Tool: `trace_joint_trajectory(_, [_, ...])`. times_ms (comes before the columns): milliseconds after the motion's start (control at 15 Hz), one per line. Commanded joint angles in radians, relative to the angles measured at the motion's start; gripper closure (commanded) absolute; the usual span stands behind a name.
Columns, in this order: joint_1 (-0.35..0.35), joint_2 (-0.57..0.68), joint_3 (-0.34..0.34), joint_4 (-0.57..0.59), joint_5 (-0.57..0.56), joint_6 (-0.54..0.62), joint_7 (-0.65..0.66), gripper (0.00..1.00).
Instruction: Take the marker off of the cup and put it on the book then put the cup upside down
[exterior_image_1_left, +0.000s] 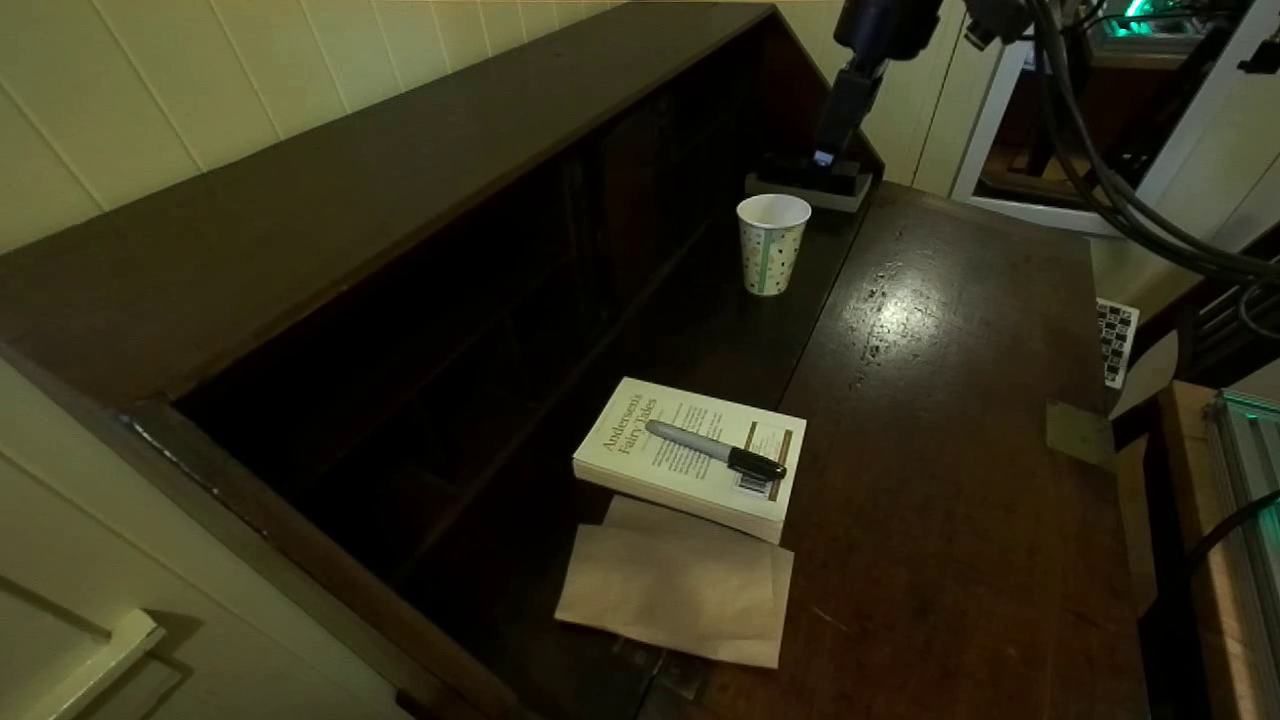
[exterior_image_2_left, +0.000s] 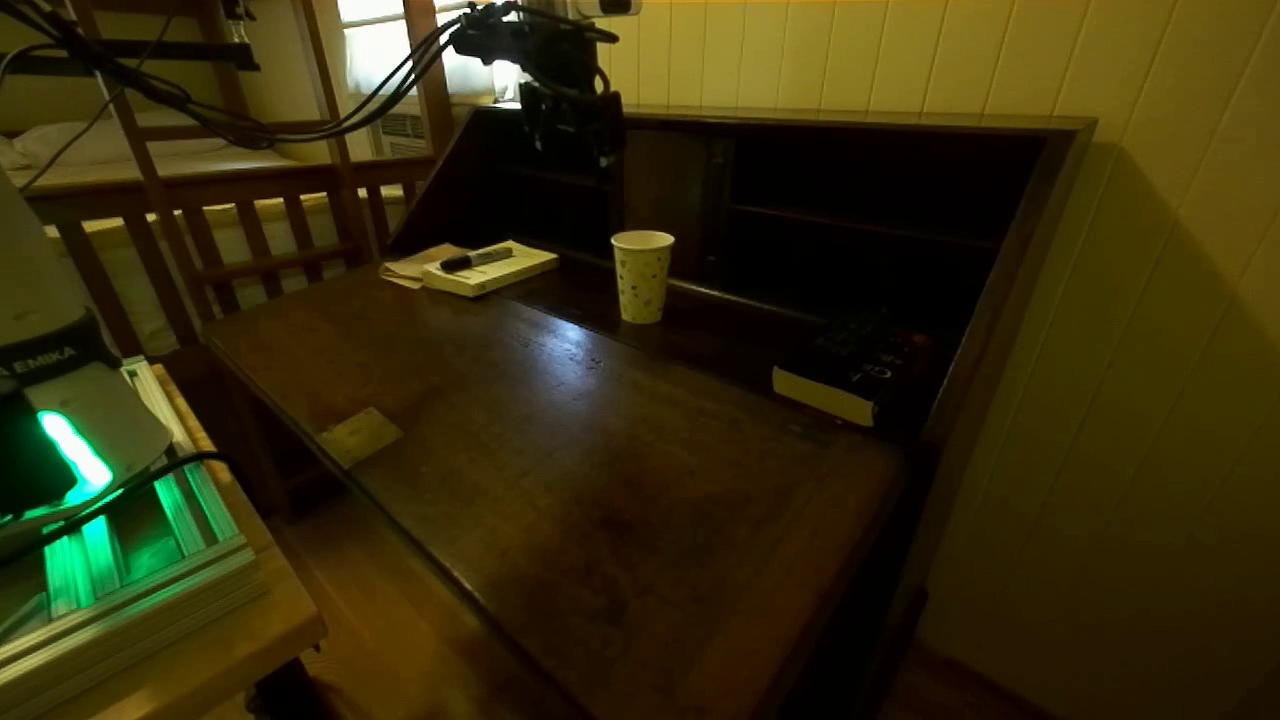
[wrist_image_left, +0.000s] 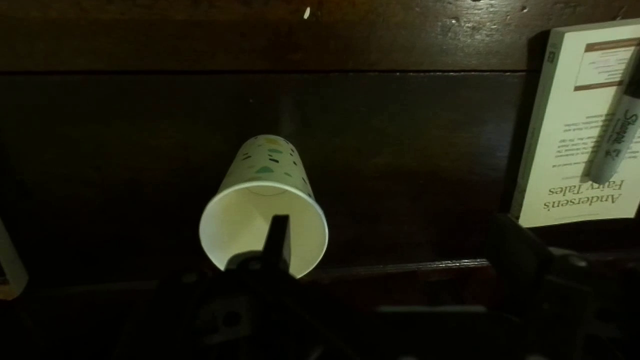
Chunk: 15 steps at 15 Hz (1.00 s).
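Paper cup (exterior_image_1_left: 770, 250) upright, grey marker (exterior_image_1_left: 716, 449) on white book (exterior_image_1_left: 670, 468), gripper (wrist_image_left: 391, 218) spread wide, seemingly above cup level

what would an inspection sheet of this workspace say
Surface: scuffed dark-brown wooden desk, one glare patch
Job's things: grey, black-capped stick-shaped marker lies on the white rectangular paperback book; white speckled tapered paper cup stands mouth up, apart from both
Clutter: flat tan paper by that book; thick black-covered book on the cup's other side
Gripper: black two-fingered gripper open, holding nothing
Cables: black cables loop in the air
Surroundings: pale panelled wall behind the desk
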Motion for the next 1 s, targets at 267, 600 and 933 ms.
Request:
trace_joint_trajectory(267, [-0.014, 0.048, 0.008, 0.034, 0.016, 0.037, -0.017, 0.0])
trace_joint_trajectory(600, [-0.025, 0.132, 0.022, 0.079, 0.039, 0.034, -0.074, 0.0])
trace_joint_trajectory(933, [-0.045, 0.21, 0.06, 0.118, 0.047, 0.063, -0.152, 0.0])
